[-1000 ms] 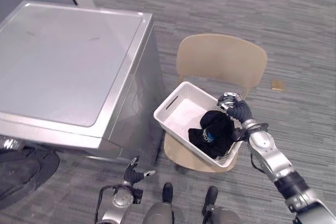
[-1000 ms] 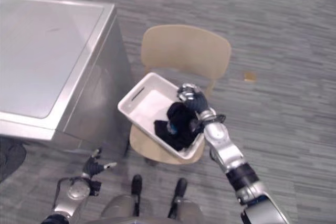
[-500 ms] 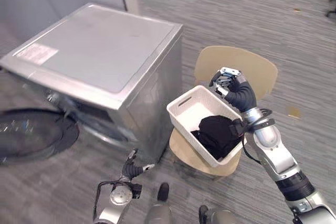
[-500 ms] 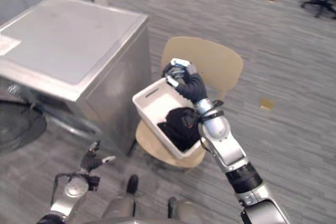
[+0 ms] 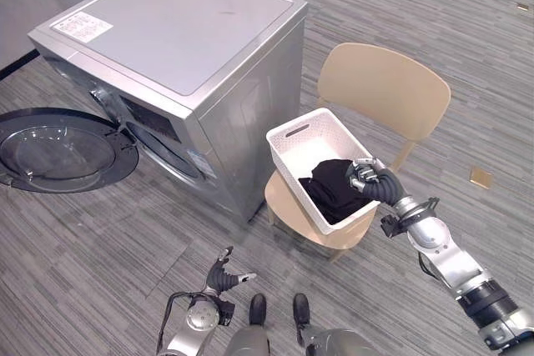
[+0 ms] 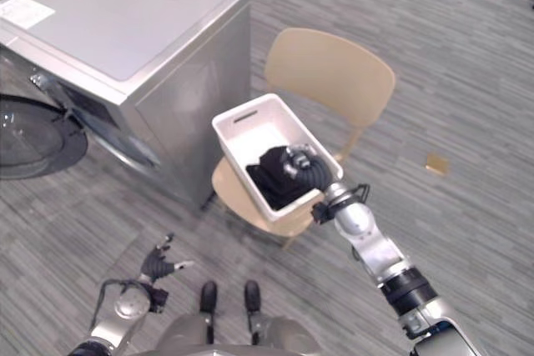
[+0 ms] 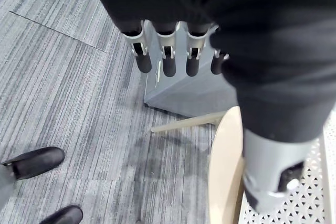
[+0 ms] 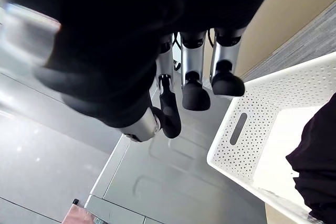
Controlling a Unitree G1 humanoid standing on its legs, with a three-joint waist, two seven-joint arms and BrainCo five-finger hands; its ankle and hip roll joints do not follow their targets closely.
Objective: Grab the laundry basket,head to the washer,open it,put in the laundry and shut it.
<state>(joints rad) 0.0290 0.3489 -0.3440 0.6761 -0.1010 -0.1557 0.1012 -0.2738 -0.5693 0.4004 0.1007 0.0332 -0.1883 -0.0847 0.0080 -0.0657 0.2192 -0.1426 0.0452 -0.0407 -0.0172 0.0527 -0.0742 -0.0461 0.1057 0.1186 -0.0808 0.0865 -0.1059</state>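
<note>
A white laundry basket (image 5: pixel 288 132) sits on the seat of a beige chair (image 5: pixel 384 85), with black laundry (image 5: pixel 327 188) heaped in its near end. My right hand (image 5: pixel 373 181) hovers at the basket's near right rim, just over the black cloth. In the right wrist view its fingers (image 8: pixel 194 95) are half bent and hold nothing, with the basket (image 8: pixel 247 124) and the laundry (image 8: pixel 315 150) beyond them. Left of the chair stands the silver washer (image 5: pixel 167 31), its round door (image 5: pixel 58 149) swung open. My left hand (image 5: pixel 221 277) hangs low with its fingers (image 7: pixel 165 61) straight.
The chair stands close against the washer's right side on grey carpet. A small tan piece (image 5: pixel 480 177) lies on the floor right of the chair. My own black feet (image 7: pixel 34 162) are on the carpet near my left hand.
The camera has swung, bringing the washer's open door into view. My right hand has come down from above the basket to the black laundry at its near rim. The left hand has stayed low.
</note>
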